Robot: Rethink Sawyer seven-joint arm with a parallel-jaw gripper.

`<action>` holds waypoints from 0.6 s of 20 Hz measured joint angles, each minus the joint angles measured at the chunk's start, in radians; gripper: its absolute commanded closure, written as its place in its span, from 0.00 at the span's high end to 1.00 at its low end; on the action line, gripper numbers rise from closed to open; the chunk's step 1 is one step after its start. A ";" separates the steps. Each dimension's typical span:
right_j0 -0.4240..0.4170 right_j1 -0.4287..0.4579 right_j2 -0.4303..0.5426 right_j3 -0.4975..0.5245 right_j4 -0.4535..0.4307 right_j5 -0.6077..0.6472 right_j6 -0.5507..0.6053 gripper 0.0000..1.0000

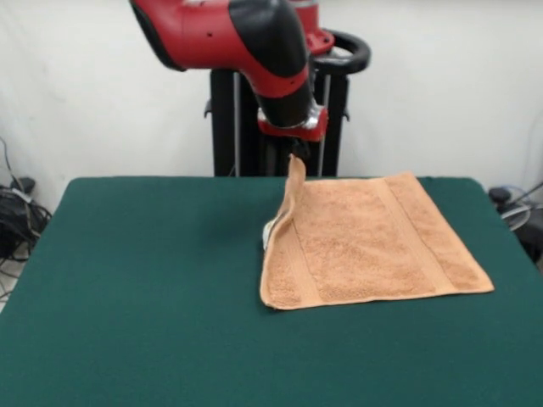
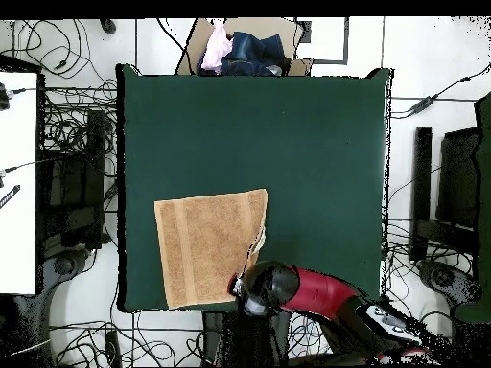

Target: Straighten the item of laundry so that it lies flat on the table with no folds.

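- The peach-orange towel (image 1: 373,242) is lying on the right half of the green table (image 1: 136,288) in the front view, mostly flat, its band stripes running front to back.
- Its far left corner is being held up off the felt, rising in a narrow peak toward the arm's (image 1: 254,42) wrist just right of the frame's upper centre.
- The gripper (image 1: 293,153) is sitting right at the top of that raised corner; whether its tips are pinching the cloth I cannot tell.
- A white label (image 1: 270,231) is showing at the lifted left edge.
- In the overhead view, the towel (image 2: 206,247) is sitting in the table's (image 2: 288,144) lower left part, with the arm (image 2: 316,292) reaching in from below.
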 measured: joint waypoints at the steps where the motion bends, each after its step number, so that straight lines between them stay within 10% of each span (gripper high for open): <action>1: 0.000 -0.004 -0.001 -0.013 -0.001 0.004 0.000 0.00; 12: 0.007 -0.033 -0.003 -0.041 -0.009 -0.040 0.000 0.00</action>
